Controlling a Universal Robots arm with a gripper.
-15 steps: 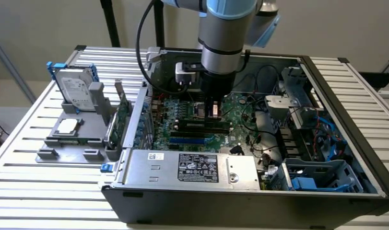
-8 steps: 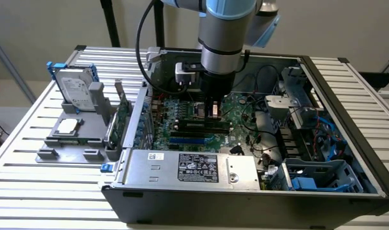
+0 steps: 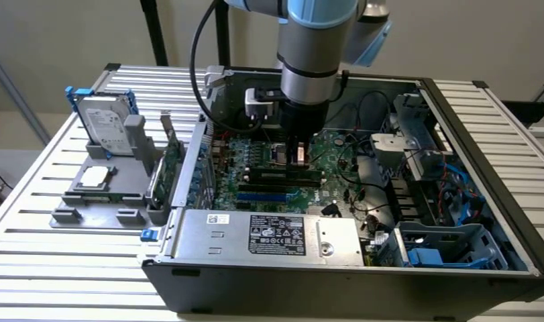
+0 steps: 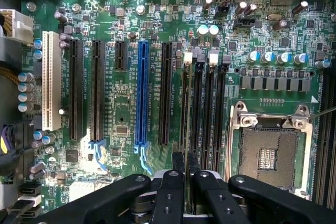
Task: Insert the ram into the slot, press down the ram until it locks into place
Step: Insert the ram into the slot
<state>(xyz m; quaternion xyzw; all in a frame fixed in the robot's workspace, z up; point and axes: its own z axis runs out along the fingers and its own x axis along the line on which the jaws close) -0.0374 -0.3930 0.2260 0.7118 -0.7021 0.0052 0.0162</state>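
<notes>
Seemingly mid-seating: hand [image 4: 186, 157] pinching the ram [image 3: 269, 176], edge-on in the slot [image 4: 185, 85], at 12 o'clock of the blue slot [image 3: 267, 196] in the exterior view. Likely needs straight, even downward pressure until it locks.

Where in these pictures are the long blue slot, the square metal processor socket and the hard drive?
blue slot [image 4: 140, 95]: wrist view, middle of its length.
processor socket [image 4: 268, 157]: wrist view, centre of its pin field.
hard drive [image 3: 108, 126]: exterior view, on its labelled silver face.
</notes>
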